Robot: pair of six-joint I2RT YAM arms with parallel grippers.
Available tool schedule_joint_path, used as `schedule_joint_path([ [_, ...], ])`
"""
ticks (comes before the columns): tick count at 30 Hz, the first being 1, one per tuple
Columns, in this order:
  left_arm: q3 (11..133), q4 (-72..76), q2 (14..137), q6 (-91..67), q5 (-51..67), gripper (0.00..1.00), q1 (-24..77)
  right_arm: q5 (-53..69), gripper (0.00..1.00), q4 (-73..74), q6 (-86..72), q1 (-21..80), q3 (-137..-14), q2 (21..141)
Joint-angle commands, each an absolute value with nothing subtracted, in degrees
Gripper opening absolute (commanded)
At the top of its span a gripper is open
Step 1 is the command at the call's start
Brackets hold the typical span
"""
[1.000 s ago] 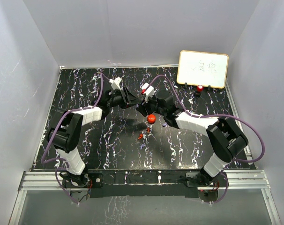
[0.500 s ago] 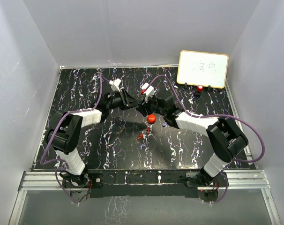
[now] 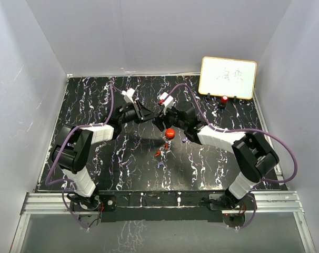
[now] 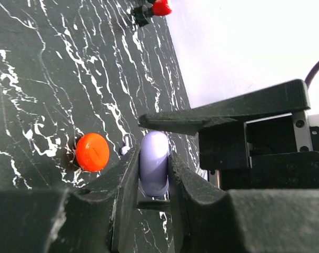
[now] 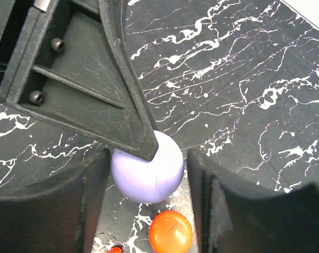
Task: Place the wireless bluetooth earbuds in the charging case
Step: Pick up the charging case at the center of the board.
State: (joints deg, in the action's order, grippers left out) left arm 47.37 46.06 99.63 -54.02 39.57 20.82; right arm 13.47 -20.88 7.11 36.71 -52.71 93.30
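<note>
Holding, left gripper [image 4: 153, 155]: its fingers are closed on the lavender charging case [image 4: 155, 164], pressing its two flat faces, with the case lifted above the middle of the table [image 3: 96, 100].
Waiting, right gripper [image 5: 146, 154]: its jaws stand apart, one on each side of the same case, with a thin gap on both sides; it holds nothing.
Earbuds: the red earbuds [image 3: 159, 153] lie on the table toward the near edge, just beside the red case [image 3: 170, 133]; one small lavender bit [image 3: 185, 140], probably an earbud, lies to the right of that case. None is in a case yet.
Risk of slipping: the case is smooth and rounded, so it can, I think, shoot out if the right jaws push it sideways.
Risk of collision: the fingers of both grippers are crowded around one small thing and can knock each other.
Risk below: a dropped case can fall on the red case and scatter the earbuds.
</note>
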Motion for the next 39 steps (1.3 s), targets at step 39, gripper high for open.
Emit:
schedule_joint_path([
  [39, 48.48, 85.75, 112.45, -63.13, 55.32, 0.0, 19.79, 46.1, 0.66, -32.62, -31.08, 17.84, -44.17, 87.95],
])
